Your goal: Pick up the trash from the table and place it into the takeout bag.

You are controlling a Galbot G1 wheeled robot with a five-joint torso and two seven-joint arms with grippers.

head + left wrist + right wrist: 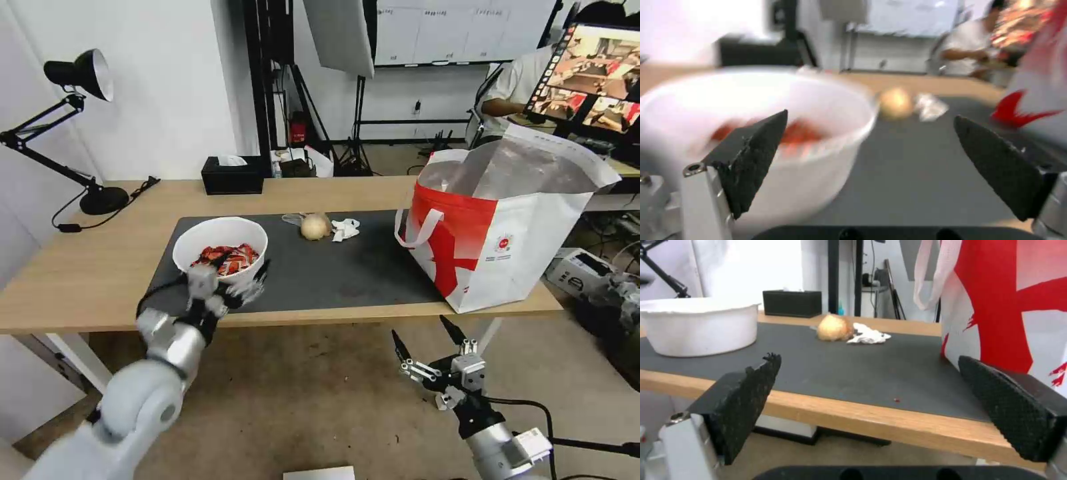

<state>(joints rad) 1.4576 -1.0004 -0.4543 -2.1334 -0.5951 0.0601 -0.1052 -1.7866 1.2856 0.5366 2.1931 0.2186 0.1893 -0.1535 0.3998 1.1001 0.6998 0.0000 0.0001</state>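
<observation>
On the table, a white bowl of red crayfish shells stands at the front left of the dark mat. My left gripper is open at the bowl's near side; in the left wrist view one finger is in front of the bowl. A beige ball in clear wrap and a crumpled white tissue lie mid-mat. The takeout bag stands open at the right. My right gripper is held open in front of the table's front edge, above table height.
A black tissue box sits at the table's far edge, and a black desk lamp at the far left. The right wrist view shows the bag's red wall close by, with the ball, tissue and bowl beyond.
</observation>
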